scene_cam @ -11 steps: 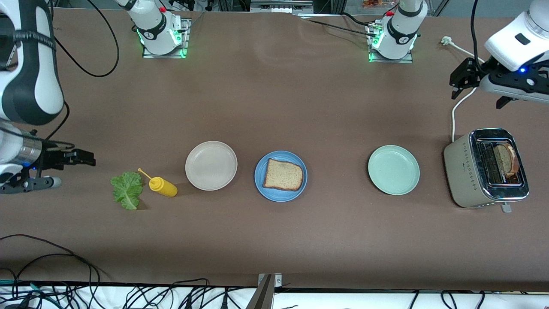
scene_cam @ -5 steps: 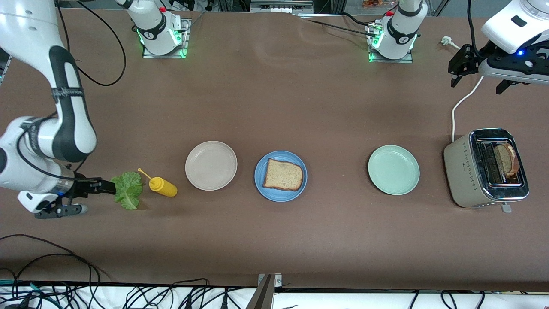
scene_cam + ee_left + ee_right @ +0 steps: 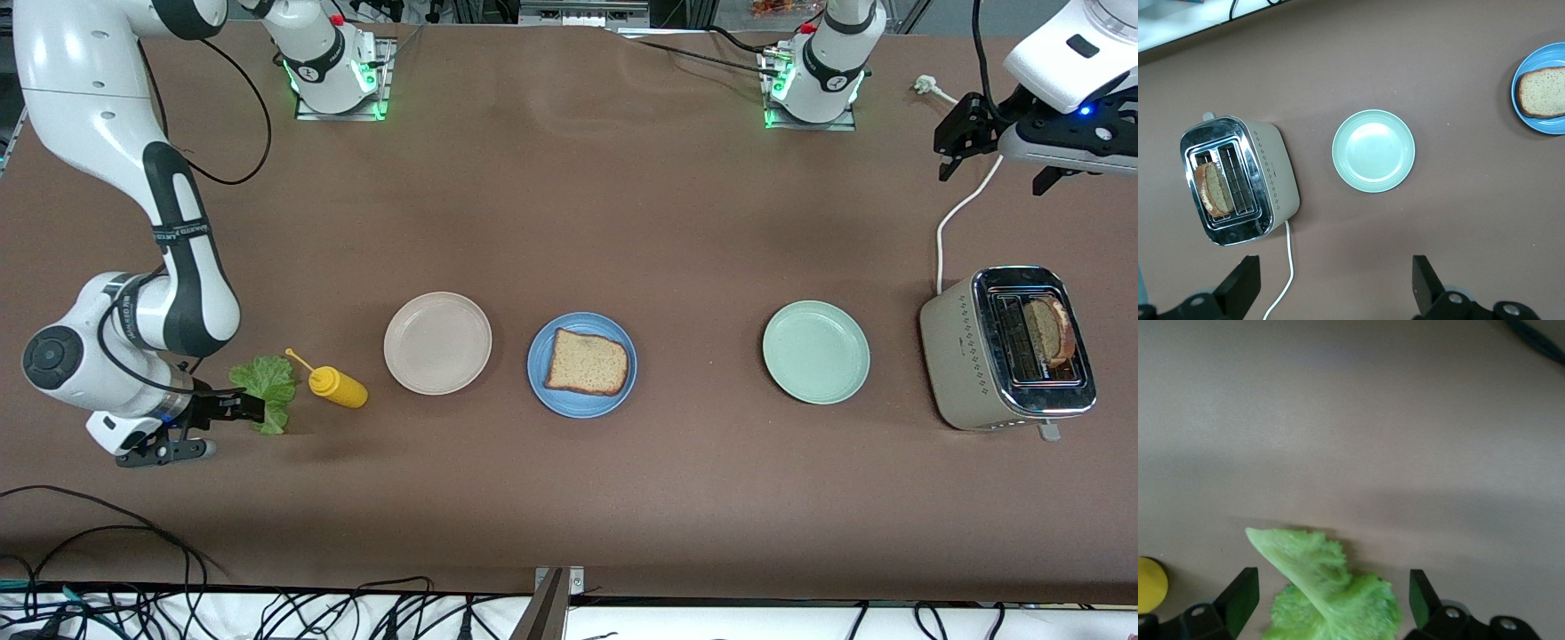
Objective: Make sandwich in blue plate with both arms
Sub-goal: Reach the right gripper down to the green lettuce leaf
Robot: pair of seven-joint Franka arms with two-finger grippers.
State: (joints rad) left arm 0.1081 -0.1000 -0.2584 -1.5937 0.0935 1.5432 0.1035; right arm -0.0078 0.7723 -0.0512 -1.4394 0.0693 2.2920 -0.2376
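Observation:
A round blue plate (image 3: 544, 393) sits mid-table with one brown bread slice (image 3: 587, 362) on it; the left wrist view also shows that plate (image 3: 1538, 127) and slice (image 3: 1543, 91). A second slice (image 3: 1049, 331) stands in the toaster (image 3: 978, 356). The ruffled green lettuce leaf (image 3: 269, 384) lies near the right arm's end. My right gripper (image 3: 249, 411) is open and low at the leaf. In the right wrist view the lettuce (image 3: 1318, 613) lies between the spread fingers of the right gripper (image 3: 1331, 583). My left gripper (image 3: 965, 142) hangs open over the toaster's cord, and the left gripper (image 3: 1333, 273) holds nothing.
A yellow mustard bottle (image 3: 338, 387) lies beside the lettuce, with a beige plate (image 3: 437, 342) between it and the blue plate. A mint-green plate (image 3: 816, 352) sits between the blue plate and the toaster. A white cord (image 3: 956, 213) runs from the toaster toward the bases.
The right arm has swung down and toward the lettuce, so its open gripper now straddles the leaf. The left gripper drifted slightly toward the bases. Nothing on the table moved.

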